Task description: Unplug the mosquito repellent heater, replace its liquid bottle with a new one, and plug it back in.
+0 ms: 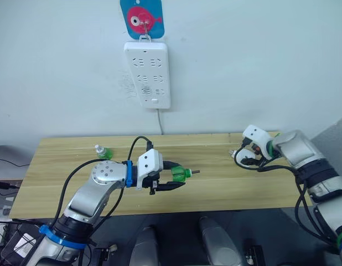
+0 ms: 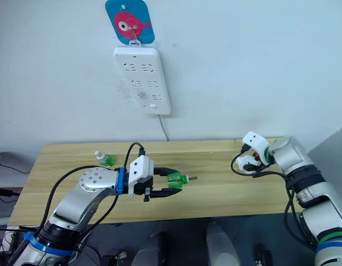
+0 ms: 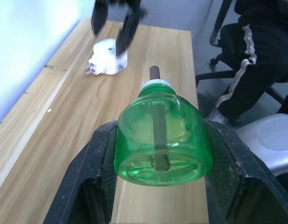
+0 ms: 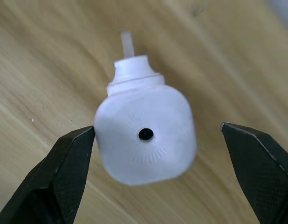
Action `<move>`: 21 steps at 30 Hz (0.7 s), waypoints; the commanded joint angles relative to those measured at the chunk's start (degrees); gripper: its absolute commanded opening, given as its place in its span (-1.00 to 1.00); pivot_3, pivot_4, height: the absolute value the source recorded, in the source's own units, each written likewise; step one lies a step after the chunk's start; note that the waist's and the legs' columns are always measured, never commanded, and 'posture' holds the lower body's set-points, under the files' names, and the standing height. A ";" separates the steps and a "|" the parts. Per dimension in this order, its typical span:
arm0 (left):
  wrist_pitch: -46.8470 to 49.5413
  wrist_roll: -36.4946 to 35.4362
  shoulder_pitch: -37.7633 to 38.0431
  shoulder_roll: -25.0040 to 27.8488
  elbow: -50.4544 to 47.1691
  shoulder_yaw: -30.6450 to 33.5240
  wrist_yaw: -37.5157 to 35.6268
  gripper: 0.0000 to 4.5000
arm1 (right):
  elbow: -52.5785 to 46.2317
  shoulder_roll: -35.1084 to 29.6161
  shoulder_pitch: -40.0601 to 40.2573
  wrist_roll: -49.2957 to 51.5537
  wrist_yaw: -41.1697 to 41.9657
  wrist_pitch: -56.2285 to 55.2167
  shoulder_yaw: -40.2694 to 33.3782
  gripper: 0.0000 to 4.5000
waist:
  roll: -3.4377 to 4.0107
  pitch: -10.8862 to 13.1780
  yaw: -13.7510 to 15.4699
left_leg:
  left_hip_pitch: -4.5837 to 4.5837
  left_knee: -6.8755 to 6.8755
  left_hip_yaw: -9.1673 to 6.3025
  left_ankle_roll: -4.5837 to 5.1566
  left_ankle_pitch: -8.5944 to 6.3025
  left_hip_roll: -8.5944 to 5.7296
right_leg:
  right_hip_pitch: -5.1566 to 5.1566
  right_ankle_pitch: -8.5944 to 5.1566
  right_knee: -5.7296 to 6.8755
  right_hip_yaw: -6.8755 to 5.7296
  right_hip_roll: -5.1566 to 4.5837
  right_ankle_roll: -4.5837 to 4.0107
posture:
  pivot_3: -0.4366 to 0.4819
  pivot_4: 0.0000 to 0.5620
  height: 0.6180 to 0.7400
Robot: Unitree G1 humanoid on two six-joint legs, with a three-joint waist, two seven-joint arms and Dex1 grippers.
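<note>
My left gripper (image 1: 178, 176) is shut on the liquid bottle (image 1: 180, 174), a capless green bottle with a dark wick, held sideways above the table's middle. In the left wrist view the bottle (image 3: 160, 140) sits squeezed between both fingers. The white mosquito repellent heater (image 4: 144, 135) lies on the wooden table (image 1: 215, 188) at the right. My right gripper (image 2: 245, 164) hangs open just over it, one finger (image 4: 65, 172) on each side. The new one (image 1: 104, 152), a small green bottle with a pale cap, stands at the table's back left.
A white power strip (image 1: 148, 75) hangs on the wall above the table's middle, its cord running down behind the table. A seated person's leg (image 3: 256, 46) and a chair are past the table's right end.
</note>
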 commanded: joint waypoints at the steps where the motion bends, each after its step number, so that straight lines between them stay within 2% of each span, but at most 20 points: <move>1: -1.97 -0.90 -0.12 -2.23 -0.90 2.23 2.23 0.00 | -17.78 -3.58 1.66 9.82 4.61 13.25 -10.26 1.00 | 0.01 0.00 0.08 | -0.01 -0.01 -0.03 0.00 0.00 0.00 | 0.00 0.00 0.00 -0.03 0.00 0.00 | -0.58 -0.14 1.00; 4: -3.17 -0.57 -0.23 -6.22 -0.48 3.64 6.75 0.00 | -30.95 -2.15 7.79 18.43 3.80 21.76 -20.96 1.00 | -0.01 -0.03 0.18 | 0.00 -0.02 -0.22 0.00 0.00 0.01 | 0.10 0.00 -0.01 -0.22 0.01 0.00 | -0.59 -0.15 1.00; 7: -3.31 -0.88 -0.57 -11.39 -0.88 5.26 12.43 0.00 | -42.53 9.07 15.60 28.45 -0.30 28.89 -36.85 1.00 | -0.07 -0.07 0.37 | 0.01 0.00 -0.41 0.00 0.00 -0.01 | 0.24 0.00 -0.04 -0.36 0.02 0.00 | -0.61 -0.16 1.00; 9: -2.66 -1.15 -0.35 -13.72 -1.65 5.66 14.69 0.00 | -48.94 15.49 20.37 32.28 -3.25 28.93 -41.89 1.00 | -0.03 -0.09 0.31 | 0.02 0.06 -0.38 0.00 0.00 -0.04 | 0.26 0.01 0.00 -0.31 0.01 0.00 | -0.62 -0.17 1.00; 13: -0.34 -1.95 0.87 -15.97 -3.64 4.51 16.42 0.00 | -53.88 26.80 21.92 38.45 -10.32 37.34 -46.85 1.00 | 0.01 -0.11 -0.12 | 0.03 0.18 -0.31 -0.01 0.01 -0.06 | 0.27 0.09 0.03 -0.24 -0.01 0.04 | -0.64 -0.18 1.00; 16: 0.21 -1.73 1.25 -17.67 -4.69 3.72 17.77 0.00 | -55.34 35.85 21.17 40.26 -16.83 38.79 -47.90 1.00 | 0.11 -0.19 -0.45 | 0.15 0.18 -0.26 -0.01 0.01 0.01 | 0.27 0.10 0.12 -0.19 0.08 0.03 | -0.65 -0.20 1.00; 21: -0.55 -1.21 0.54 -20.39 -5.85 3.35 19.93 0.00 | -52.89 44.46 21.14 40.69 -24.45 38.32 -46.05 1.00 | 0.14 -0.23 -0.96 | 0.19 0.14 -0.25 -0.01 0.01 -0.01 | 0.26 0.09 0.26 -0.18 0.07 0.02 | -0.64 -0.23 1.00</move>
